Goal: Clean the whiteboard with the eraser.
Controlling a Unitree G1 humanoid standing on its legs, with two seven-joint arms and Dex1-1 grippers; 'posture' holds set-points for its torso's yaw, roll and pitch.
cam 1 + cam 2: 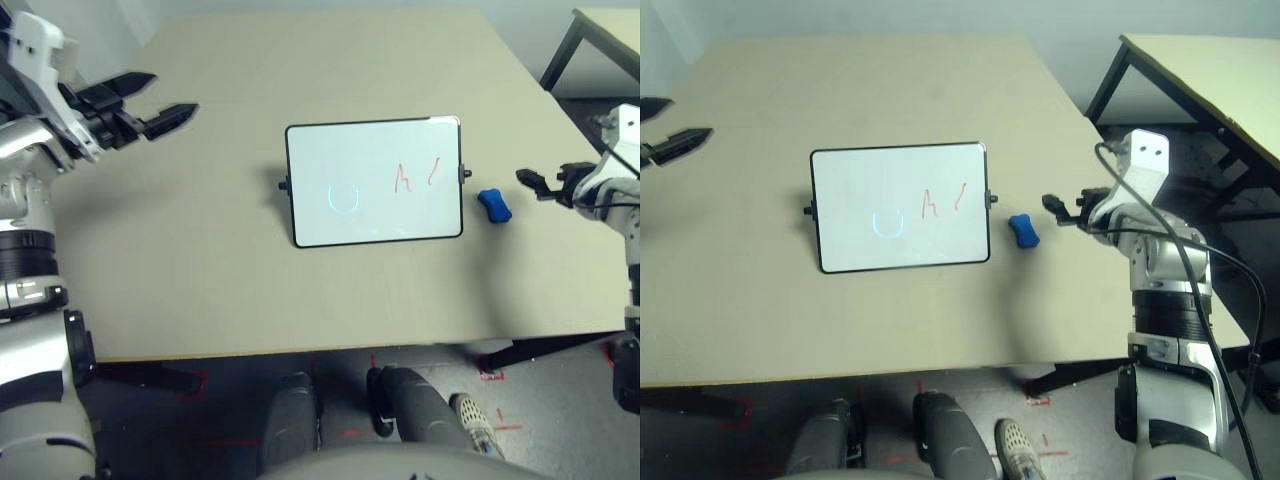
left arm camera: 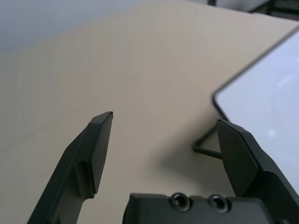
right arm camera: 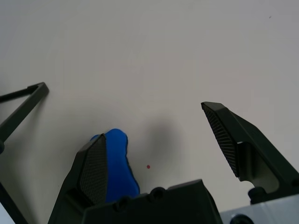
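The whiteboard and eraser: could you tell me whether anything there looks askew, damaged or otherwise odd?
Nothing stands out. The whiteboard sits propped on its stand with red scribbles and a faint blue circle; the eraser lies on the table beside its right edge.

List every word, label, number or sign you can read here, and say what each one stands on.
No readable text.
The whiteboard carries red scribbles: loose strokes, no clear letters.
The whiteboard also carries a faint bluish circle: a mark, not a character.
The eraser: plain blue, no label.
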